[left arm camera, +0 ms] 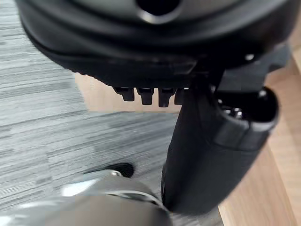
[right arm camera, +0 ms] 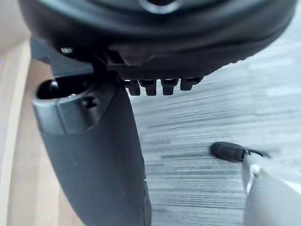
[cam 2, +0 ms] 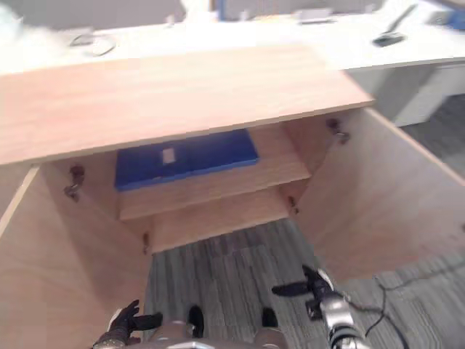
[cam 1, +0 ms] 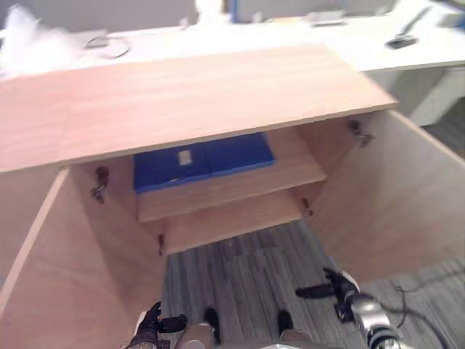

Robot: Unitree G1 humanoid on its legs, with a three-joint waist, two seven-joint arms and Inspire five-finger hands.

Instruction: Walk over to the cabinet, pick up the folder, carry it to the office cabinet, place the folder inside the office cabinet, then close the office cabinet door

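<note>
A blue folder [cam 1: 203,160] with a small pale label lies flat on the upper shelf [cam 1: 240,185] inside the wooden office cabinet [cam 1: 182,102]. Both cabinet doors stand wide open: the left door [cam 1: 73,269] and the right door [cam 1: 392,196]. My left hand [cam 1: 152,323] hangs low by the left door, open and holding nothing, with its thumb [left arm camera: 207,150] standing out over the carpet. My right hand [cam 1: 334,287] hangs low near the right door, fingers straight and pointing inward, also holding nothing; its thumb [right arm camera: 89,155] is extended.
A lower shelf [cam 1: 225,222] sits under the folder's shelf. Grey carpet [cam 1: 247,276] lies between the open doors. Behind the cabinet runs a white desk [cam 1: 290,36] with a dark object [cam 1: 402,40] and other small items on it.
</note>
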